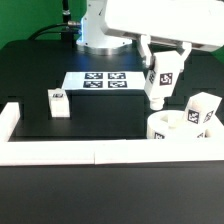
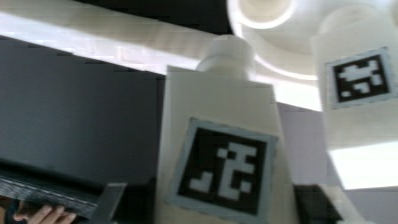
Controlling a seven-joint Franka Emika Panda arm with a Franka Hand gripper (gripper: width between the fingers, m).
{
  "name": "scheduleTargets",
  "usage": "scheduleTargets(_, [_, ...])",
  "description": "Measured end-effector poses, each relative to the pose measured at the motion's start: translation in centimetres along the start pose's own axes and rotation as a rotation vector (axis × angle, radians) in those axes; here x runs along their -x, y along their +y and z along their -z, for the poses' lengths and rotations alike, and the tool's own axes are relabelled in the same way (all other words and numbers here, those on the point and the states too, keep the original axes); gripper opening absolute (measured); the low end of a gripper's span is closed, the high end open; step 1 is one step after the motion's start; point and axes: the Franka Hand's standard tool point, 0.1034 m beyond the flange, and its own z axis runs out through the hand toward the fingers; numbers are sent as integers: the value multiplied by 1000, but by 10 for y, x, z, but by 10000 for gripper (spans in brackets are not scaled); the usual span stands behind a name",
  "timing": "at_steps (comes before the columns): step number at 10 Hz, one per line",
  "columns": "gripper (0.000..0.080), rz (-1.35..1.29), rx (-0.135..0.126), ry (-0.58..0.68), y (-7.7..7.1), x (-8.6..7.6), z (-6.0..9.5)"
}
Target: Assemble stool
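My gripper (image 1: 165, 62) is shut on a white leg block (image 1: 160, 85) that carries a square tag and hangs tilted in the air. The leg's lower end is just above and to the exterior view's left of the round white seat (image 1: 165, 131). A second tagged leg (image 1: 203, 110) stands on the seat's far right side. A third leg (image 1: 58, 103) lies on the black table at the exterior view's left. In the wrist view the held leg (image 2: 228, 150) fills the middle between the gripper's dark fingers (image 2: 103, 200). Beyond it are the seat (image 2: 299, 58) and the standing leg (image 2: 361, 80).
The marker board (image 1: 105, 80) lies flat behind the gripper, near the robot's base. A long white border rail (image 1: 90, 152) runs across the table and turns up the left side (image 1: 8, 122). The seat sits against the rail at the front right.
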Motion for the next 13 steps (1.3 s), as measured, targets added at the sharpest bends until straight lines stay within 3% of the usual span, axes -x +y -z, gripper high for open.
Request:
scheduleTargets(2, [324,6,1,8,-2,1,0])
scheduleTargets(5, [324,104,13,21,-27,15,-12])
scheduleTargets(6, [324,152,28,17,-32,18,-18])
scheduleTargets(9, [324,159,43,12,-25,21,-21])
scheduleTargets(13, [324,158,38,7,-28,22,-23])
